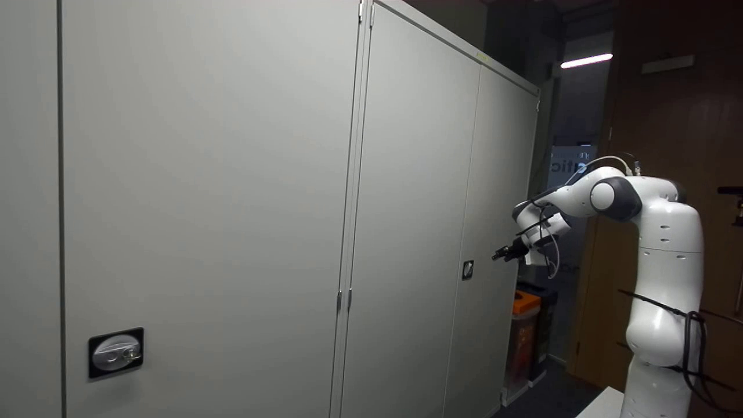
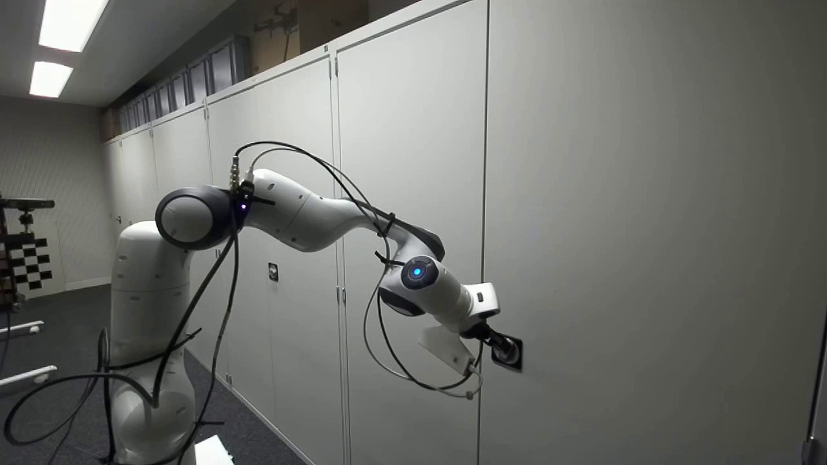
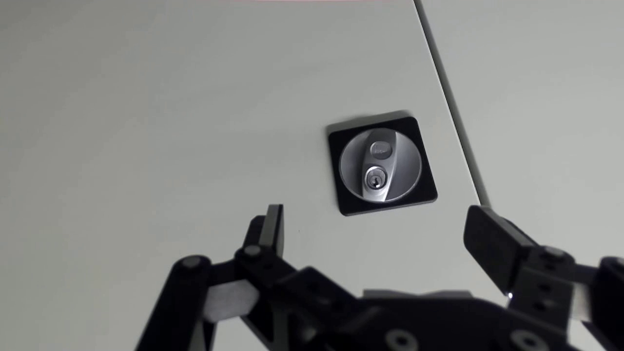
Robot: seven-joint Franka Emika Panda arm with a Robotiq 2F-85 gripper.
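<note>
Black two-fingered gripper [image 3: 374, 229]: jaws spread wide. Wrist view, twelve o'clock from gripper: round silver lock knob [image 3: 380, 165] on square black plate [image 3: 350, 201], flat pale-grey cabinet door [image 3: 204, 146].

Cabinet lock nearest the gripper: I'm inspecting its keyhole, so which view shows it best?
The wrist view: there the lock is large and uncovered, its keyhole visible. Both exterior views show it small; in an exterior view the gripper partly covers it.

Pale grey cabinets [image 2: 614, 194], silver knob [image 3: 380, 165] on a black plate [image 3: 425, 189], black jaws low in the wrist view, white arm [image 1: 670, 232] with dark grey bands [image 1: 628, 198], blue light [image 2: 417, 272], orange lid [image 1: 527, 302] lower right, brown door [image 1: 606, 278], black-and-white checkered board [image 2: 28, 263] at far left
</note>
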